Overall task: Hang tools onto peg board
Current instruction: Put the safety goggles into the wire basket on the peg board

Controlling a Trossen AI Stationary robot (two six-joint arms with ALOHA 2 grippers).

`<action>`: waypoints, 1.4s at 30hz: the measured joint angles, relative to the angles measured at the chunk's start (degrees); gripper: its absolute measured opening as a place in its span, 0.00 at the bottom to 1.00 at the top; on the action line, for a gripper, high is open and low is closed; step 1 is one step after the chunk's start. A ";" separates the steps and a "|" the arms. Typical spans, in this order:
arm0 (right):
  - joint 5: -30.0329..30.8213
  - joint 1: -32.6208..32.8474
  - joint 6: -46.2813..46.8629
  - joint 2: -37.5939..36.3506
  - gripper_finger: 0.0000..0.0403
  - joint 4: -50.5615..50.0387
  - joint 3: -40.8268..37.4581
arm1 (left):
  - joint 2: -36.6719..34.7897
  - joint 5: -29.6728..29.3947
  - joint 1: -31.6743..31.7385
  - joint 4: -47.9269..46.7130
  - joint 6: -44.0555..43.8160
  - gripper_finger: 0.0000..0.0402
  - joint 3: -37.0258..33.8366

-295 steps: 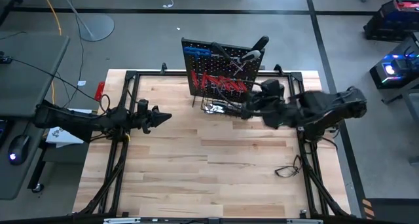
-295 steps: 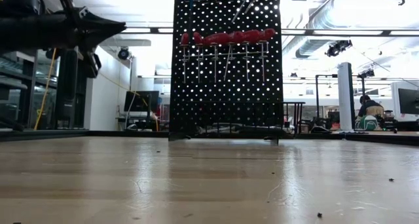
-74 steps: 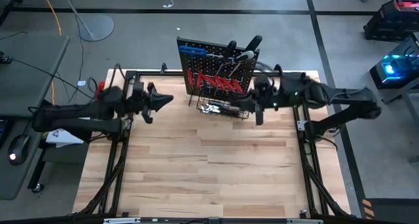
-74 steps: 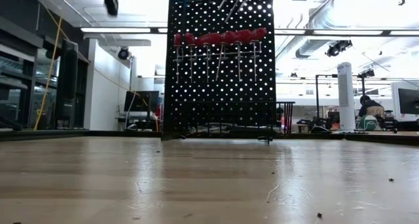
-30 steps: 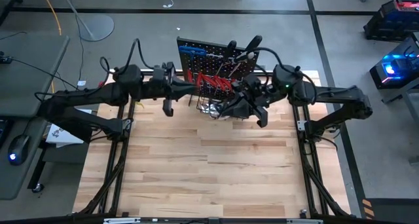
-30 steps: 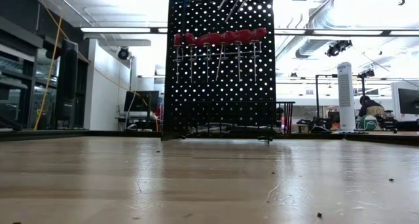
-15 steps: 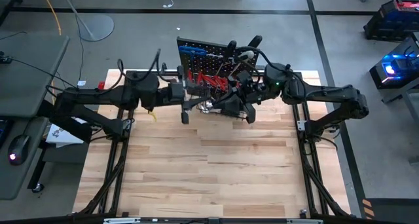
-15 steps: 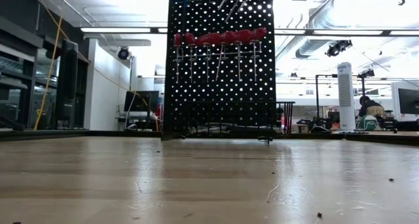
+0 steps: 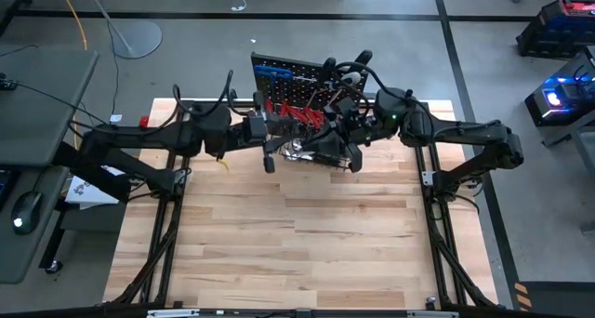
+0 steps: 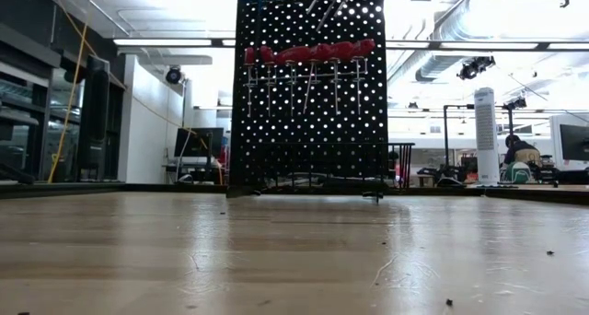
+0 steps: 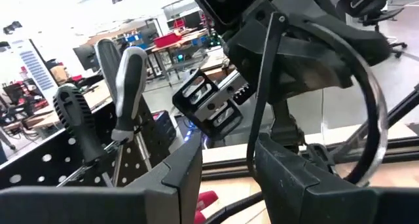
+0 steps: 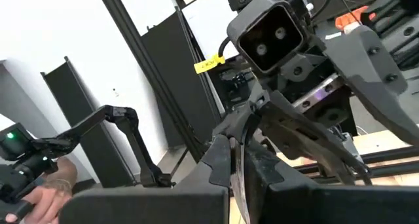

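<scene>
High view: the peg board (image 9: 307,81) stands upright at the upper middle of the frame, at the far edge of the wooden table (image 9: 297,234). My two arms reach in from either side and meet just in front of it. My left gripper (image 9: 270,158) hangs at the board's lower left corner, fingers pointing toward the bottom of the frame; the left wrist view shows it partly open. My right gripper (image 9: 346,160) sits at the board's lower middle, above the wire basket (image 9: 302,152). In the right wrist view its fingers (image 12: 219,162) are shut.

Low view: the board fills the centre, with a row of red-handled screwdrivers (image 10: 308,52) hanging across its upper part. Blue hex keys (image 9: 277,72) sit at the board's upper left in the high view. In the left wrist view, two black-handled screwdrivers (image 11: 124,80) stand up from the board at left of frame, beyond my fingers.
</scene>
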 joint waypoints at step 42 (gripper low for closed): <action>9.13 -5.95 23.15 0.59 0.00 11.06 0.00 | -7.03 -16.75 1.09 -14.06 4.69 0.32 -0.03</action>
